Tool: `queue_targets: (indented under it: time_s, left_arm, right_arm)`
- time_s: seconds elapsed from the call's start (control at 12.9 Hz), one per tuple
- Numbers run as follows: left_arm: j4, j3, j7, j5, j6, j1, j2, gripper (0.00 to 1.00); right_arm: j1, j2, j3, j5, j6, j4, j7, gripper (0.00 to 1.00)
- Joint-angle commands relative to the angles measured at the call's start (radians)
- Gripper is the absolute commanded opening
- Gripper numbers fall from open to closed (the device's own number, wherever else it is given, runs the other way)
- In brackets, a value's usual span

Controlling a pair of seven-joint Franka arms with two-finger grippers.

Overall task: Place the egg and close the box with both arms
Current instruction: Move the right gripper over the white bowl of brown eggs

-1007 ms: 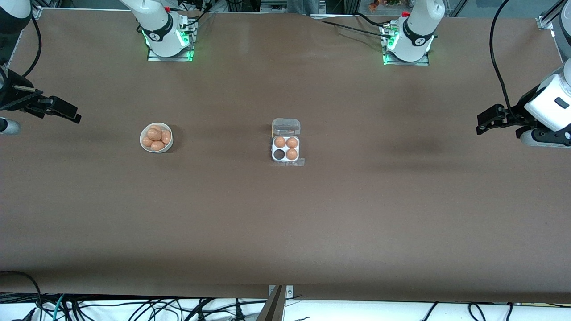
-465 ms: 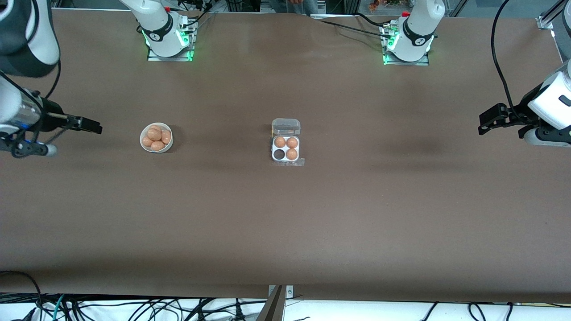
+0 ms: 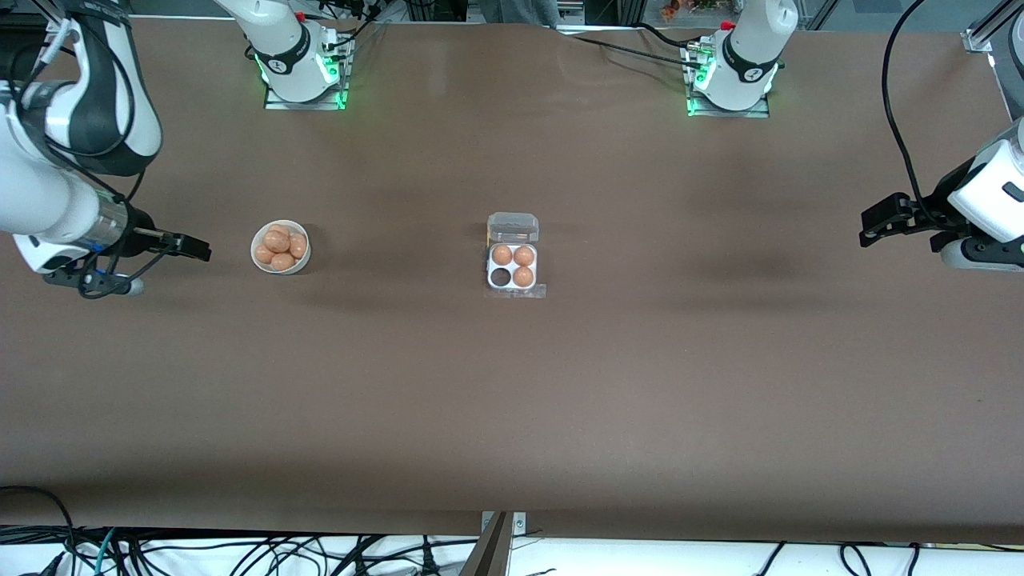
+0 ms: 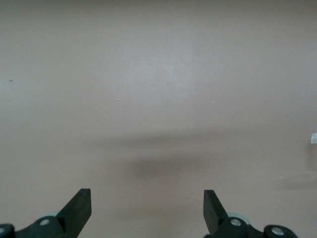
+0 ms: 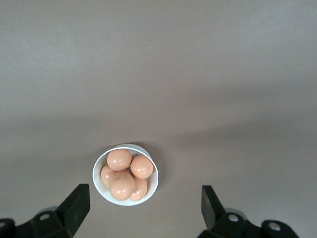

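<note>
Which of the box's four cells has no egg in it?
The cell nearer the front camera, toward the right arm's end of the box; it shows dark, the other three hold eggs.

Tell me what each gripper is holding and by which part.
Nothing is held. The right gripper is open beside the bowl of eggs; the left gripper is open over bare table.

Robotics lab, not a home: two white arms point(image 3: 72, 160) bolted on metal base plates point(image 3: 304, 100) with green status lights, one big brown-covered table point(image 3: 512, 400), aluminium frame rails point(image 3: 980, 36) at a corner, loose black cables point(image 3: 240, 552) along the table's near edge.
</note>
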Motion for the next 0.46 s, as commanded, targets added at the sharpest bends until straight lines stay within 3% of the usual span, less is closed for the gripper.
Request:
queue_targets:
  time_s: [0.0,0.23,0.39]
  left_arm:
    - [0.035,0.002,-0.014,-0.013,-0.013,-0.002,0.013,1.0]
    - [0.032,0.002,-0.012,-0.011,-0.013,0.001,0.016,1.0]
    - [0.034,0.002,-0.014,-0.011,-0.013,0.003,0.016,1.0]
  right_arm:
    - [-0.005,-0.07,0.043,-0.007,0.129,-0.152,0.0,1.0]
    - [-0.005,-0.079,0.063,-0.004,0.291,-0.272,0.027,1.0]
    - [-0.004,-0.07,0.11,-0.004,0.385,-0.327,0.099,1.0]
